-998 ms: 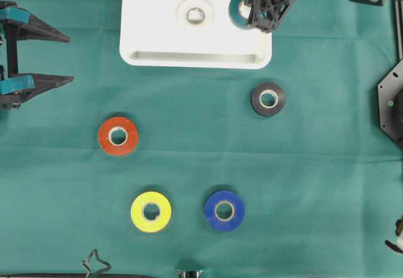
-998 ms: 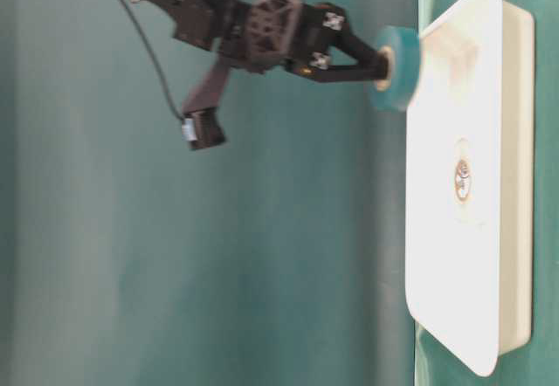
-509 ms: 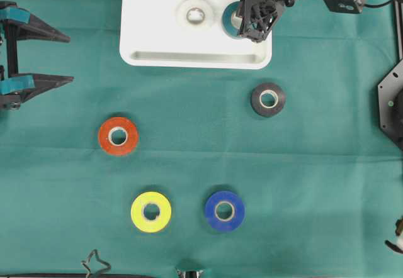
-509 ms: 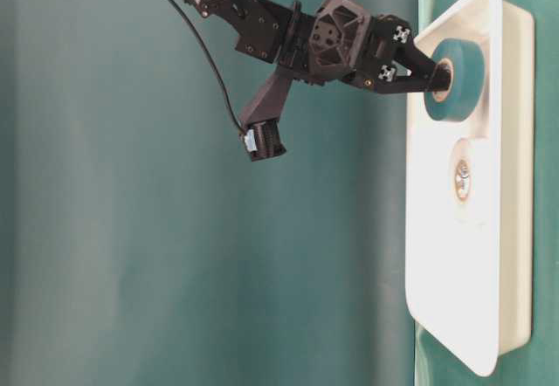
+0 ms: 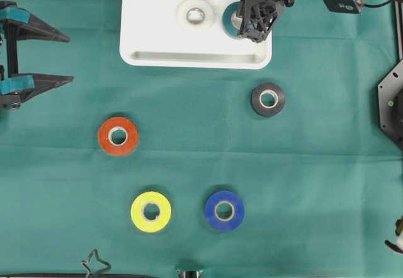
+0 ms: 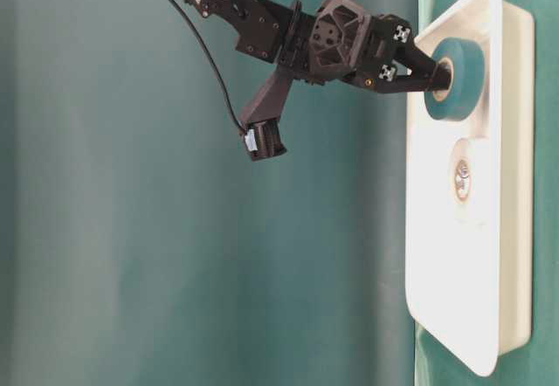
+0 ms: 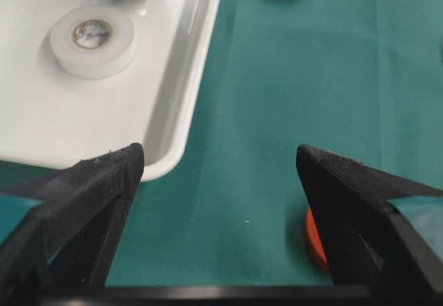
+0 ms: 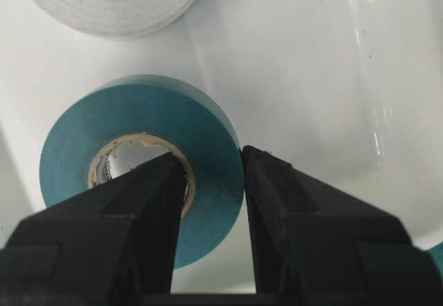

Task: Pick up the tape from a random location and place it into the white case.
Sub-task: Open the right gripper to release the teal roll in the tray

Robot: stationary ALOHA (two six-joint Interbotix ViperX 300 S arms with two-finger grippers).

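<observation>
Teal tape (image 8: 138, 174) sits clamped in my right end effector (image 8: 211, 181), one finger thru the core, one outside the wall, low over the white case (image 5: 157, 55) at the desk's far edge, beside a white roll (image 5: 195, 12). Can't tell if it's touching down. Left end effector (image 7: 218, 171) spread wide, holding nothing, near desk's left edge.

- White case (image 5: 157, 39): plain glossy white.
- Teal tape roll (image 8: 138, 174): teal-blue, pale cardboard core.
- White tape roll (image 7: 93, 41) in the case: white, tan core.
- Black tape roll (image 5: 268, 99), at 5 o'clock of the case: black.
- Orange tape roll (image 5: 118, 136): orange-red.
- Yellow tape roll (image 5: 151, 212): bright yellow.
- Blue tape roll (image 5: 224, 211): deep blue.
- Table cloth (image 5: 315, 183): plain dark green.
- Right gripper (image 8: 211, 174): matte black.
- Left gripper (image 7: 218, 174): black fingers, teal pads.
</observation>
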